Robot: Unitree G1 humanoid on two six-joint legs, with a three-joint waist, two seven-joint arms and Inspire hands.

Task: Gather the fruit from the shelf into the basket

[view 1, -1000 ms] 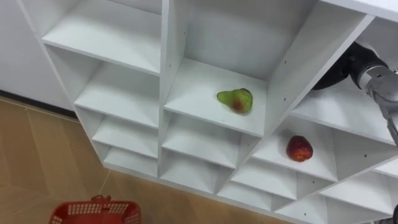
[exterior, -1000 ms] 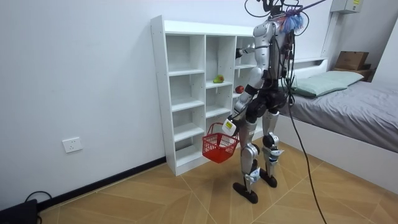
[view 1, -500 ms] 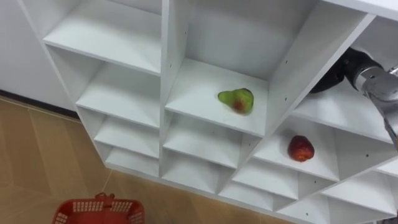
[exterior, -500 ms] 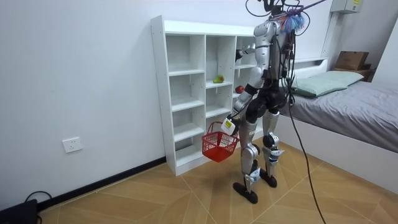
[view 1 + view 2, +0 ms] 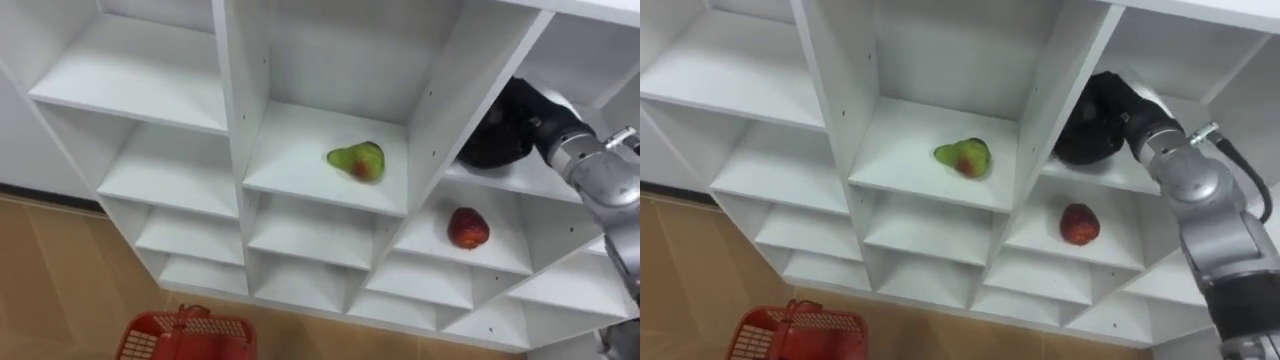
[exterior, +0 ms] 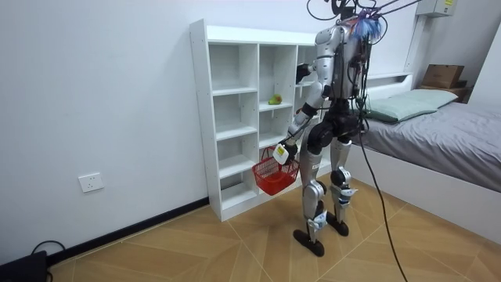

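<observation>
White closet [image 5: 430, 110] holds pear [image 5: 357, 160] and apple [image 5: 467, 228]. Right hand [image 5: 497, 128] sits in the compartment above the apple, its fingers unreadable. Left hand [image 6: 283, 150] clasps the red basket [image 5: 190, 336] by its handle.

A green pear [image 5: 356, 160] is seen left of the right hand [image 5: 495, 135], a red apple [image 5: 467, 228] one shelf below it; a red basket [image 5: 190, 335] is held by the left hand [image 6: 282, 149].

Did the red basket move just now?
Yes. In the room view the red basket rose and swung nearer the white closet.
</observation>
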